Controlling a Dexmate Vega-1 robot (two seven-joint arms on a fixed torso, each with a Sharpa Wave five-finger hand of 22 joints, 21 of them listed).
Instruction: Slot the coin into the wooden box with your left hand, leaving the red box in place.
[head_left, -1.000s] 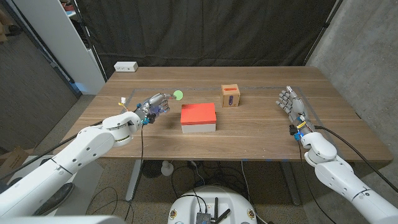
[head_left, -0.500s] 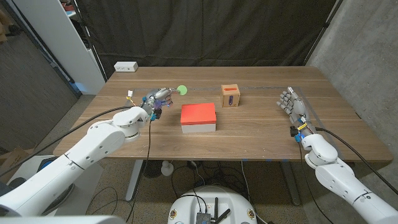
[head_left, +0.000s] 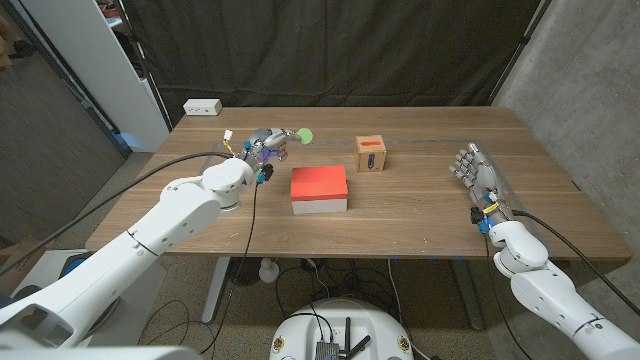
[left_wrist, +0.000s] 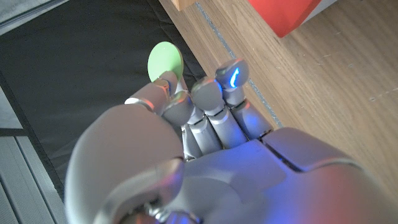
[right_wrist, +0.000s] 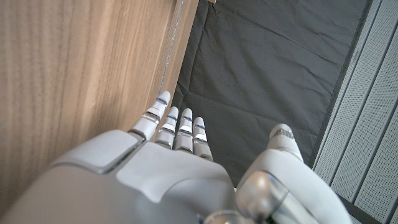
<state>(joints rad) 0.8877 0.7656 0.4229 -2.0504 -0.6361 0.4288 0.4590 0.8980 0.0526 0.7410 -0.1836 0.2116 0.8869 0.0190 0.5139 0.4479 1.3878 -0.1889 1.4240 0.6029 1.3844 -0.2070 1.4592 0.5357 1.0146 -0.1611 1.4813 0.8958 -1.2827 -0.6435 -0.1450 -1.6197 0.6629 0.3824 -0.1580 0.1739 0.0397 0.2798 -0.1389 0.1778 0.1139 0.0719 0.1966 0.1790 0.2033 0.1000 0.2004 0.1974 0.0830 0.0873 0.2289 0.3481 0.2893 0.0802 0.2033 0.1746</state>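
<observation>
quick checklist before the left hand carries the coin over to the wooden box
1. Coin held: ok. The left hand pinches the green coin at its fingertips; the left wrist view shows the coin sticking out past them.
2. Coin off the table: ok, it looks lifted, above the wood.
3. Wooden box upright with its slot facing up: ok, a red slot strip shows on top.
4. Red box out of the path: ok, it sits nearer the robot than the line from coin to wooden box.
5. Coin's edge lined up with the slot: cannot tell.
6. Right hand out of the way: ok, fingers apart at the table's right side, holding nothing.
</observation>
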